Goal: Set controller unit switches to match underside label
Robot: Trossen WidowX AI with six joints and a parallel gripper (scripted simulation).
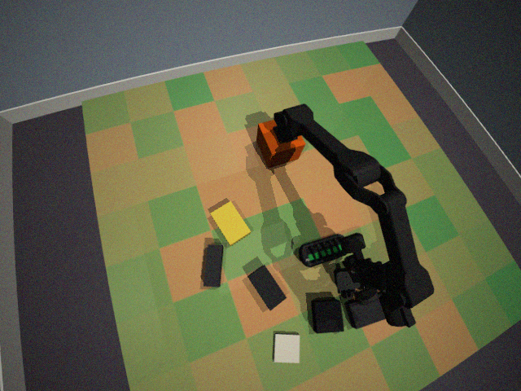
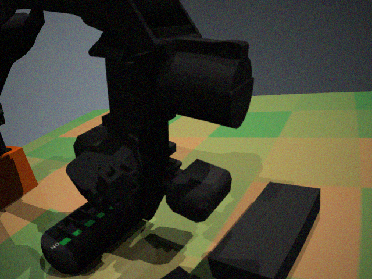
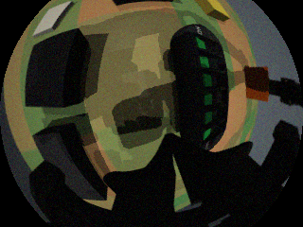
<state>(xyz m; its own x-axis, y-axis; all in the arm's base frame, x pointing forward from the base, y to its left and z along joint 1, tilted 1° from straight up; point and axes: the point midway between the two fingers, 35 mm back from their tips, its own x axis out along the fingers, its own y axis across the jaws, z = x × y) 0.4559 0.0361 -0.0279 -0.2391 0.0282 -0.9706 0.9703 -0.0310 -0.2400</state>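
The dark grey controller unit (image 1: 304,255) (image 2: 90,249) (image 3: 182,61) sits on its base, switches up. Its row of rockers shows green patches along one side in the wrist view; how each is pressed is hard to tell. An ON mark shows at one end. The label underneath is hidden. My gripper (image 1: 341,264) (image 2: 147,217) (image 3: 169,136) is shut with nothing between its fingers. It is low beside the unit's right end in the top view, and hides the unit's far end in the exterior view. Whether they touch is unclear.
Dark blocks (image 1: 327,315) (image 1: 365,313) (image 3: 49,71) (image 2: 270,222) stand near the gripper. Two more dark blocks (image 1: 212,265) (image 1: 267,287), a yellow block (image 1: 229,222) (image 3: 214,8) and a white block (image 1: 286,348) (image 3: 52,19) lie around. The arm rises from an orange box (image 1: 267,147) (image 2: 27,172).
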